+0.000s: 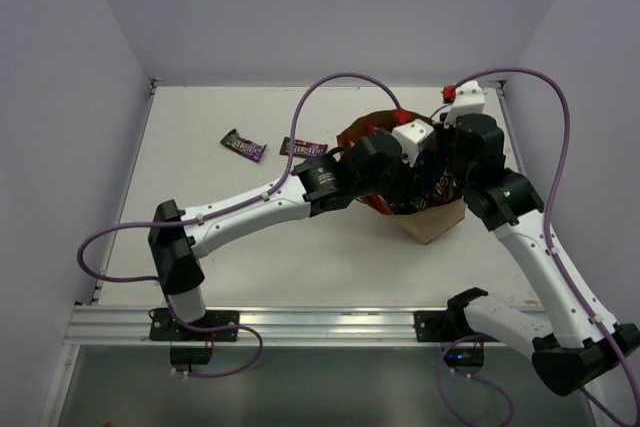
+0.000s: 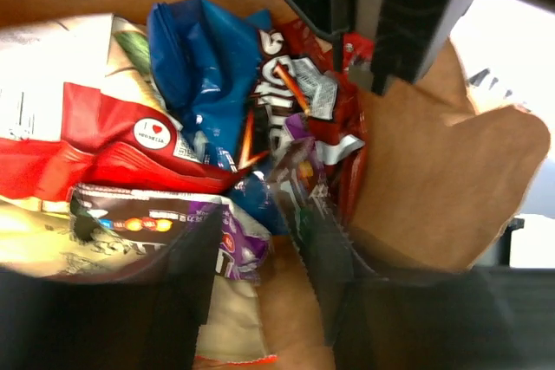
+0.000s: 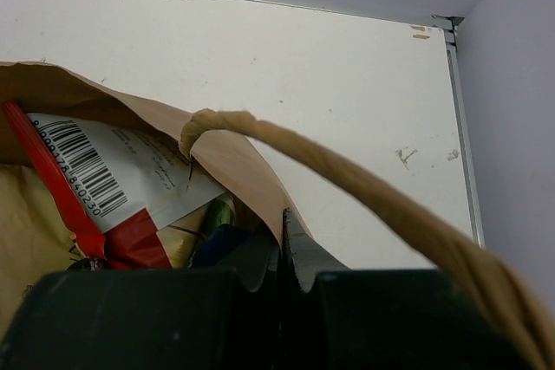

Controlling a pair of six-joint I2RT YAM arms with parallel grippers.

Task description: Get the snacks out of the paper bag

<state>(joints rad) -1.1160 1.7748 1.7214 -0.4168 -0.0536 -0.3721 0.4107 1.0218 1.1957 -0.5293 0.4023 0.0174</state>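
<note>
Snacks [image 2: 217, 101] fill the paper bag [image 1: 430, 219] right of centre on the bench [image 1: 200, 107]. Inside it, the left gripper [image 2: 256, 231], fingers apart, straddles a purple candy packet [image 2: 238, 244]. The right gripper [image 3: 282, 249] is clamped on the bag's far rim.

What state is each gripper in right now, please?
Left gripper: open, over a purple candy packet.
Right gripper: shut on the paper bag.

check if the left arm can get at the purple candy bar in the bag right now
Probably yes: the left gripper sits inside the paper bag, with the end of the purple candy bar between its open jaws and nothing lying over it.
</note>
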